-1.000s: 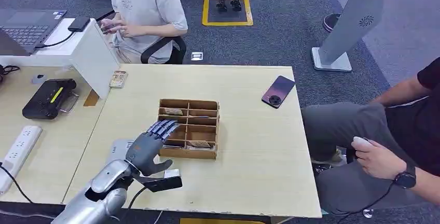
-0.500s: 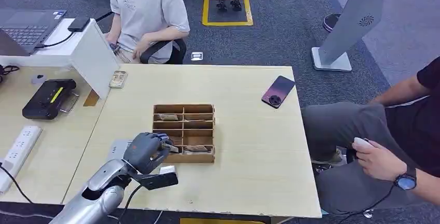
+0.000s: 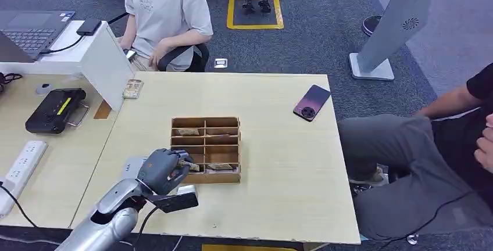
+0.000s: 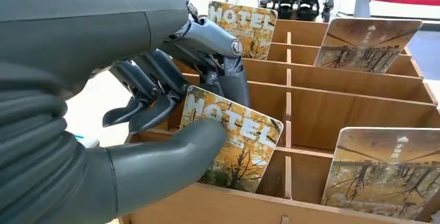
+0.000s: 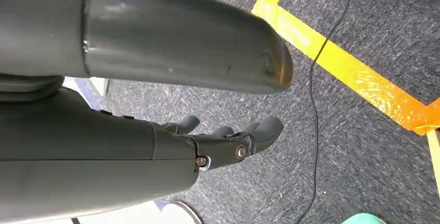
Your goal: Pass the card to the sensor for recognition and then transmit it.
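Note:
A wooden divided box stands mid-table with several cards upright in its compartments. My left hand is at the box's near-left compartment. There it pinches a "MOTEL" card with an autumn-tree picture between thumb and fingers; the card still stands in its compartment. Other cards sit in neighbouring slots. A light grey flat device lies on the table under my left wrist. My right hand hangs over the carpet floor, fingers loosely apart, holding nothing.
A phone lies at the table's far right. A white upright panel, a black handset and a power strip are on the left. One person sits behind the table, another at its right edge.
My left hand's fingers, spread over the box a second ago, have closed on the card. The box has slid slightly left and towards me. The person on the right has lifted a hand.

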{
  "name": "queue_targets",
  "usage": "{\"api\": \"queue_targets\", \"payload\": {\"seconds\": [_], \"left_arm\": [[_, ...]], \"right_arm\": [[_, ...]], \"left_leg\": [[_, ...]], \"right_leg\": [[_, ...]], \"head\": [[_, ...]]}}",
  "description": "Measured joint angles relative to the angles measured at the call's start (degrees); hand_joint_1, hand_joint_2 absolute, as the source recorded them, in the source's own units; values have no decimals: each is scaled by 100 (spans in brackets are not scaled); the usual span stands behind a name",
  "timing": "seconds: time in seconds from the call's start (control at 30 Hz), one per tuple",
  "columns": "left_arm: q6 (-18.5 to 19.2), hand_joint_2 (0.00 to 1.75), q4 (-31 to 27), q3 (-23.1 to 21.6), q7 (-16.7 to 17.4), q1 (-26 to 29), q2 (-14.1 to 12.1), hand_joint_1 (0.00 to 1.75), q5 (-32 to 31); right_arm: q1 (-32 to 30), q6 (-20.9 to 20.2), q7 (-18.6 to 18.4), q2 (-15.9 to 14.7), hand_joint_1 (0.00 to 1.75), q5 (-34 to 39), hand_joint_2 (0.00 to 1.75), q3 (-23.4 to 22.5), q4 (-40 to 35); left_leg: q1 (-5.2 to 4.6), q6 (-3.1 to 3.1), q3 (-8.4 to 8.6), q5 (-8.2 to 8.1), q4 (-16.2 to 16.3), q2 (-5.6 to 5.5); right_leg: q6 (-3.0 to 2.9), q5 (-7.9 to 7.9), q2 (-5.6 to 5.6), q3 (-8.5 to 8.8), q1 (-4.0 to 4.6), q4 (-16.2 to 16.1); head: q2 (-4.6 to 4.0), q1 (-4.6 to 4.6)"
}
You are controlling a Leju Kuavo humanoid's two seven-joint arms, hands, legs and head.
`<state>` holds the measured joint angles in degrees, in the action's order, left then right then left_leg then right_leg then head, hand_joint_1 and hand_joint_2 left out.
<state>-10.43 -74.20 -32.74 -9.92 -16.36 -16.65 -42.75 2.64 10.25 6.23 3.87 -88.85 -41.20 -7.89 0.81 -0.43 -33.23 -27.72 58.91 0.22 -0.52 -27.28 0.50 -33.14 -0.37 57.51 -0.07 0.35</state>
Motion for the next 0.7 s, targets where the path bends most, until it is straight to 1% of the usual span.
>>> {"api": "queue_targets", "payload": {"seconds": [0.1,0.17,0.23,0.3,0.33,0.37,0.4,0.47,0.5,0.6,0.7], "left_arm": [[-15,175,0,24,-50,15,0,175,69],[-22,175,-4,57,-203,32,0,175,274],[-39,175,-123,129,-516,42,-15,175,685],[17,175,-425,209,-851,29,-59,175,1185],[173,175,-692,267,-1052,-2,-96,175,1575],[346,175,-989,317,-1165,-45,-151,175,1890],[497,175,-1293,370,-1207,-128,-228,175,2121],[821,175,-1843,526,-1104,-348,-368,175,2449],[903,175,-2031,619,-1066,-437,-418,175,2545],[1008,175,-2466,835,-1056,-617,-533,175,2643],[935,175,-2689,925,-1163,-702,-636,175,2868]], "right_arm": [[2,2,22,2,0,0,0,2,0],[2,0,37,2,0,0,0,2,0],[0,-9,57,2,0,2,0,2,0],[-1,-17,63,2,0,9,0,2,0],[-5,-15,81,2,0,22,0,0,0],[-10,-15,96,2,0,26,0,0,0],[-15,-15,101,2,0,31,0,0,0],[-23,-17,114,2,0,31,0,2,0],[-26,-17,116,2,0,31,0,0,0],[-40,-15,120,2,0,28,0,0,0],[-39,-13,151,2,0,17,0,0,0]], "left_leg": [[0,0,0,0,0,0],[0,0,0,0,0,0],[1,-1,0,1,0,-2],[1,-1,0,2,0,-3],[1,-1,-1,2,0,-3],[1,-1,-1,2,0,-3],[1,-1,-1,2,1,-3],[1,-1,-1,2,0,-3],[1,-1,0,2,0,0],[1,0,1,4,0,-1],[2,-1,0,5,0,-2]], "right_leg": [[0,0,0,0,0,0],[0,0,0,-1,0,0],[0,0,0,-2,0,0],[0,0,-1,-2,1,0],[0,0,-1,-3,1,0],[0,0,-1,-4,1,0],[0,0,-1,-3,1,0],[0,0,-2,-2,1,0],[0,0,0,-2,1,0],[-1,0,0,-1,1,1],[-1,0,0,-2,2,2]], "head": [[0,0],[0,0],[0,0],[0,2],[0,4],[0,0],[0,0],[0,2],[0,0],[0,2],[0,2]]}}
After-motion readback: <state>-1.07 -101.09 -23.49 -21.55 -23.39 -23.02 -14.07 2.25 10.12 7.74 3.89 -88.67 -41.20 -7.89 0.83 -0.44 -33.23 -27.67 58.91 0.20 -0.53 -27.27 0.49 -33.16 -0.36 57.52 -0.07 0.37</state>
